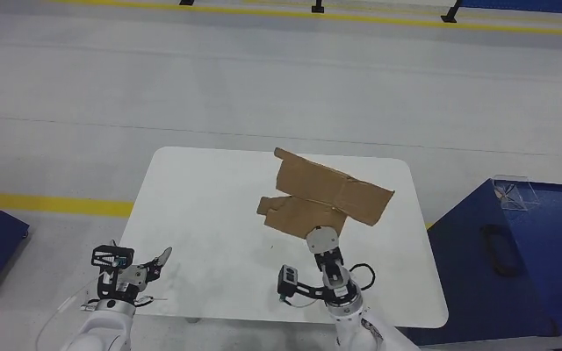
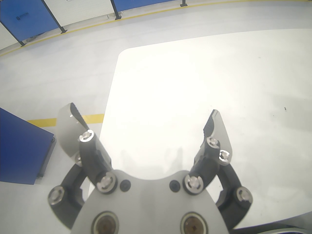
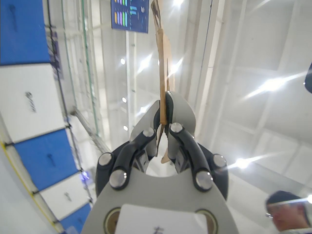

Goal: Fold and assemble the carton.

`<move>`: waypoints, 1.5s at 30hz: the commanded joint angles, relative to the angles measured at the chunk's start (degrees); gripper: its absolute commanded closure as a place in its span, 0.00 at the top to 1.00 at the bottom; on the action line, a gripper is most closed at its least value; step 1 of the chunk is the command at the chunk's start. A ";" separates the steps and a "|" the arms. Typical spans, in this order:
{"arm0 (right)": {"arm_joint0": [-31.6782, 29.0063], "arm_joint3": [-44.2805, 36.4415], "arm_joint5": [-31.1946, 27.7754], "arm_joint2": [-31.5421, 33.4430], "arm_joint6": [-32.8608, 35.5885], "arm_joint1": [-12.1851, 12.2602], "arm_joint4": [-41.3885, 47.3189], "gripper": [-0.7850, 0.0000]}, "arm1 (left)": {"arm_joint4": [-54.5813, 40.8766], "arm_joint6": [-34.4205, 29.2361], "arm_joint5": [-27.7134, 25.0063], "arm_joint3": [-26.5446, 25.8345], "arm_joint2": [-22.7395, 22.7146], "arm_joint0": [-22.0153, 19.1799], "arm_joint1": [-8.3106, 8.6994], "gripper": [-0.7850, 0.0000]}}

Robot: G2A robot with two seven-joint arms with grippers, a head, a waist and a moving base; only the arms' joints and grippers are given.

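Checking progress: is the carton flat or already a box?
Flat. Clamped in the right gripper, the carton shows edge-on as thin layers pressed together; from above it's one flattened sheet.

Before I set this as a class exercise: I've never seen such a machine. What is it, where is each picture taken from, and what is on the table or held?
This is a robot with two arms, each ending in a two-fingered gripper. One picture looks down from a camera above the arms onto a white table. The other two come from cameras on the wrists, so each shows its own gripper close up. The left gripper is open and empty, by the table's near left corner. The right gripper is shut on the carton, a flattened brown cardboard box not yet folded into shape. Its wrist camera looks up toward the ceiling, so the carton shows there edge-on, rising from the gripper.
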 commanded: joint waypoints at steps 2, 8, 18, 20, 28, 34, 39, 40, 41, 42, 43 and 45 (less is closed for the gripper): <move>1.69 1.09 1.12 -2.23 -5.91 -1.00 6.27 0.00 | 0.00 0.00 0.00 0.00 0.00 0.00 0.00 1.00; 3.41 2.73 -4.04 0.58 -5.22 -1.95 -3.55 0.00 | 0.00 0.00 0.00 0.00 0.00 0.00 0.00 1.00; -2.99 -4.10 -32.89 18.46 19.36 -0.53 -42.10 0.00 | 0.00 0.00 0.00 0.00 0.00 0.00 0.00 1.00; -4.80 -6.47 -40.62 23.49 22.57 -0.06 -48.38 0.00 | 0.00 0.00 0.00 0.00 0.00 0.00 0.00 1.00; -10.94 -12.60 -69.09 38.02 26.28 0.57 -70.96 0.00 | 0.00 0.00 0.00 0.00 0.00 0.00 0.00 1.00; -12.20 -13.07 -84.40 42.13 19.69 0.12 -92.46 0.00 | 0.00 0.00 0.00 0.00 0.00 0.00 0.00 1.00; -12.48 -15.37 -87.79 39.34 16.31 -0.68 -97.00 0.00 | 0.00 0.00 0.00 0.00 0.00 0.00 0.00 1.00; -12.48 -15.37 -87.79 39.34 16.31 -0.68 -97.00 0.00 | 0.00 0.00 0.00 0.00 0.00 0.00 0.00 1.00; -12.48 -15.37 -87.79 39.34 16.31 -0.68 -97.00 0.00 | 0.00 0.00 0.00 0.00 0.00 0.00 0.00 1.00; -12.48 -15.37 -87.79 39.34 16.31 -0.68 -97.00 0.00 | 0.00 0.00 0.00 0.00 0.00 0.00 0.00 1.00; -12.48 -15.37 -87.79 39.34 16.31 -0.68 -97.00 0.00 | 0.00 0.00 0.00 0.00 0.00 0.00 0.00 1.00; -12.48 -15.37 -87.79 39.34 16.31 -0.68 -97.00 0.00 | 0.00 0.00 0.00 0.00 0.00 0.00 0.00 1.00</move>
